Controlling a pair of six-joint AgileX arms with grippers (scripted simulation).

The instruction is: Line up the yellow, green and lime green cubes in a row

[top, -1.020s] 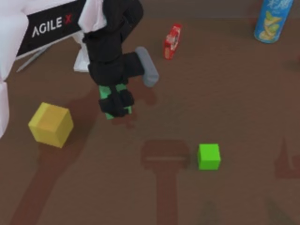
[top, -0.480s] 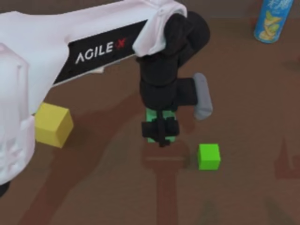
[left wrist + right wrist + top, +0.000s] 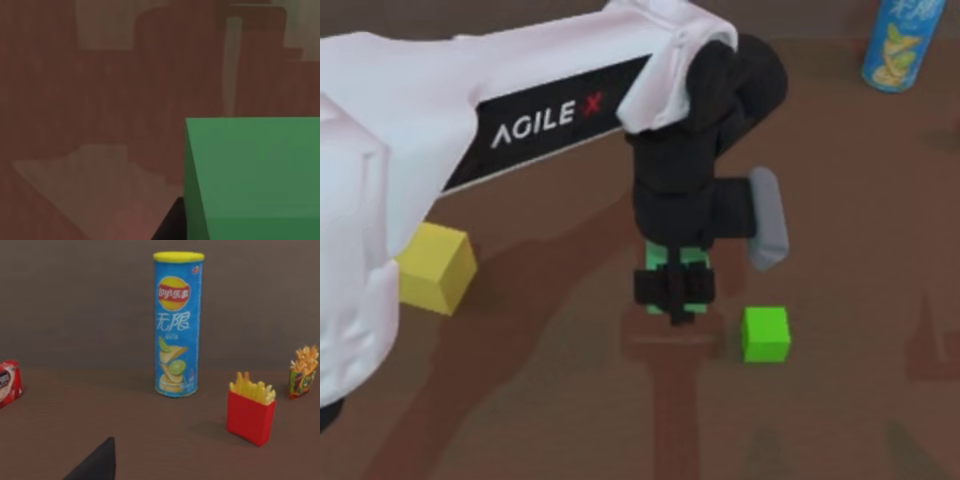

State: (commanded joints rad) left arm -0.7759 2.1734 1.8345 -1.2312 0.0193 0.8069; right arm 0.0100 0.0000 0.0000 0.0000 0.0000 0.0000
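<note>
Now the left gripper [image 3: 676, 290] at frame centre grips the green cube [image 3: 678, 262], just left of the lime cube [image 3: 765, 333]; yellow cube [image 3: 437, 267] far left

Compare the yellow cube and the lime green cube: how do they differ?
The yellow cube is clearly larger than the lime green cube. The yellow cube sits at the table's left, partly hidden under the left arm; the lime green cube lies right of centre, fully visible. Both rest free on the table.

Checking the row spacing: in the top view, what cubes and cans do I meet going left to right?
yellow cube → green cube, held in the left gripper → lime green cube → blue crisps can.
</note>
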